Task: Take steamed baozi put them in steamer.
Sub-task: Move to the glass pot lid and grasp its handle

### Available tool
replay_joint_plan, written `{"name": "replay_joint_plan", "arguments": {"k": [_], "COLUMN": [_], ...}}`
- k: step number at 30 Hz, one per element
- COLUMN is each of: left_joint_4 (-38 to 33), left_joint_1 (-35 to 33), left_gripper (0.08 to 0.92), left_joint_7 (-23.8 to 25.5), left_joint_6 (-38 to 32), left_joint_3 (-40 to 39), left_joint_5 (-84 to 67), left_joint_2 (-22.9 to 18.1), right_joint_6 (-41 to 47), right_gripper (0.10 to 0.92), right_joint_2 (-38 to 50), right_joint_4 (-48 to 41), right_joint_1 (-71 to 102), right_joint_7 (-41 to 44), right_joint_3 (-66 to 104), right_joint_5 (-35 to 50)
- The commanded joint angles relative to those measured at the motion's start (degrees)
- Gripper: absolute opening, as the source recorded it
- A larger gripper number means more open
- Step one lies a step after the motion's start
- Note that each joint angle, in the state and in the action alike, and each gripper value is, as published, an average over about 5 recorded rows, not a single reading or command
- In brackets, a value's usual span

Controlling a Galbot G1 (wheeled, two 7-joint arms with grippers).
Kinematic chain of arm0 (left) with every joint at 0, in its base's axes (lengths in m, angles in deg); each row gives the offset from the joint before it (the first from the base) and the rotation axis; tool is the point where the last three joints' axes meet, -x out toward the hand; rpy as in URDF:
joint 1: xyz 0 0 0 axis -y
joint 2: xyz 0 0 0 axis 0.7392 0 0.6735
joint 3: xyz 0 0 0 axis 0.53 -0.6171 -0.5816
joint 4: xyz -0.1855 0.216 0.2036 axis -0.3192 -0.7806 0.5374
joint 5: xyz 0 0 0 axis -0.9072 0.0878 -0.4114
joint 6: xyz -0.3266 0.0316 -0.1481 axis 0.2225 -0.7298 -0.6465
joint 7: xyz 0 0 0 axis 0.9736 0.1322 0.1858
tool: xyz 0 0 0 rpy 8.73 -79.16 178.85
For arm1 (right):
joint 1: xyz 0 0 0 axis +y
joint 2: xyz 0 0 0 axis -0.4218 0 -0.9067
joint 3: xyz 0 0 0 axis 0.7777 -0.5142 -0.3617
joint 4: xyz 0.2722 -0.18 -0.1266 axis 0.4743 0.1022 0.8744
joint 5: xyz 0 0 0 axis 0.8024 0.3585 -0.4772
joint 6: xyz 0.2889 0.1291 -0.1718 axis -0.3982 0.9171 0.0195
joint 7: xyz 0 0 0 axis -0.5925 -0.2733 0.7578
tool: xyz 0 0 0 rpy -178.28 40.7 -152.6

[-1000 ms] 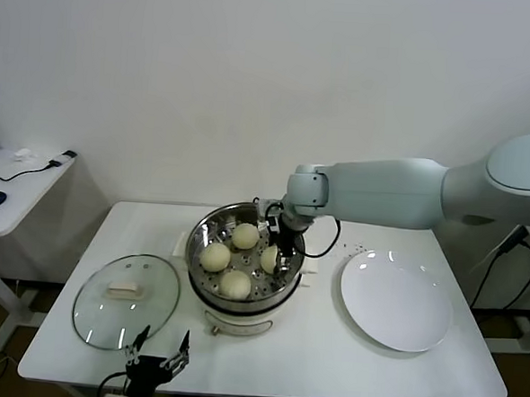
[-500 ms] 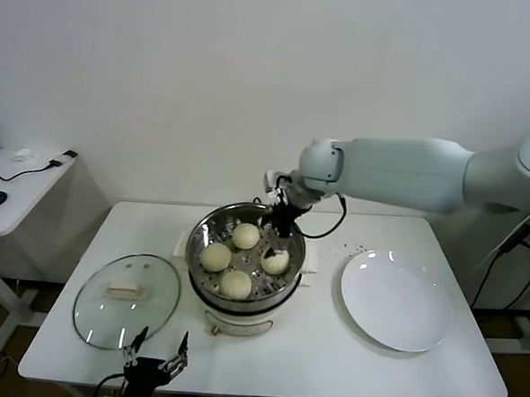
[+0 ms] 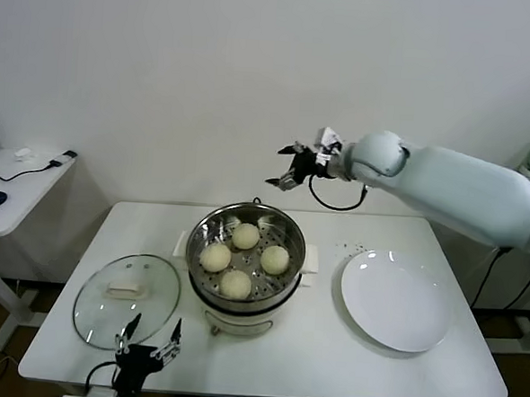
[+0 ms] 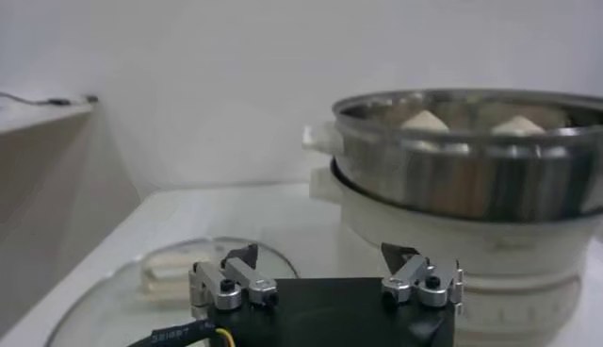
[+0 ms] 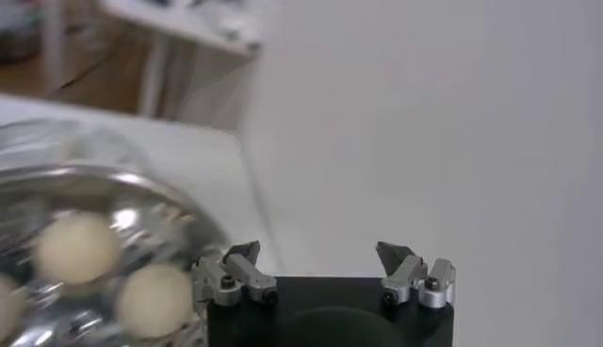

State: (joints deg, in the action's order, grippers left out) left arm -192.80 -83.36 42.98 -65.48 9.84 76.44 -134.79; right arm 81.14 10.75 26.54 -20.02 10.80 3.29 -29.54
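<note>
Steamed baozi (image 3: 275, 258): you have all four in the steamer (image 3: 244, 296).

Your right tool (image 3: 291, 169) hangs spread wide and empty above the steamer's back rim, toward the counter's (image 3: 327, 364) back edge. Your left tool (image 3: 150, 347) waits, also spread wide, at the counter's front-left edge beside the glass lid (image 3: 126, 300). The white plate (image 3: 395, 301) lies bare on the right side.

Cut off, covered, or blurred in these views

In the left wrist view, the round shiny stainless-steel steamer (image 4: 471, 156) runs off at 3 o'clock, its wall hiding all but two cream-white bun tops (image 4: 424, 120). In the right wrist view, the steamer is blurred, and a bun (image 5: 6, 304) is cropped at 9 o'clock.
</note>
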Motion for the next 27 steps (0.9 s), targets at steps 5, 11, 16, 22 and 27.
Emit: {"name": "replay_joint_plan", "arguments": {"k": [5,11,16,22,27], "left_joint_4": [0.0,0.8,1.6,2.9,4.6], "left_joint_1": [4.4,5.2,5.1,5.4,5.5], "left_gripper": [0.823,0.823,0.823,0.823,0.823], "left_joint_7": [-0.5,-0.7,0.3,-0.5,-3.5], "left_joint_6": [0.8,0.3,-5.0,-11.1,-13.6], "left_joint_3": [2.1,2.3,2.5,3.5,4.7], "left_joint_5": [-4.5,-4.5,0.8,9.1,18.9], "left_joint_2": [0.9,1.1,1.5,1.8,1.7], "right_joint_6": [-9.5,-17.2,-24.3,-32.8,-36.0], "right_gripper": [0.823,0.823,0.823,0.823,0.823], "right_joint_2": [16.2,8.2,-2.0,-11.5,-18.1], "right_joint_4": [11.7,12.5,11.1,7.9,7.4], "right_joint_1": [65.1,86.6,95.6,99.3,103.2], "right_joint_7": [-15.2,-11.5,-6.3,-3.9,-5.2], "right_joint_3": [67.7,86.1,94.0,96.4,97.5], "right_joint_5": [-13.4,-21.2,-24.4,-28.0,-31.8]}}
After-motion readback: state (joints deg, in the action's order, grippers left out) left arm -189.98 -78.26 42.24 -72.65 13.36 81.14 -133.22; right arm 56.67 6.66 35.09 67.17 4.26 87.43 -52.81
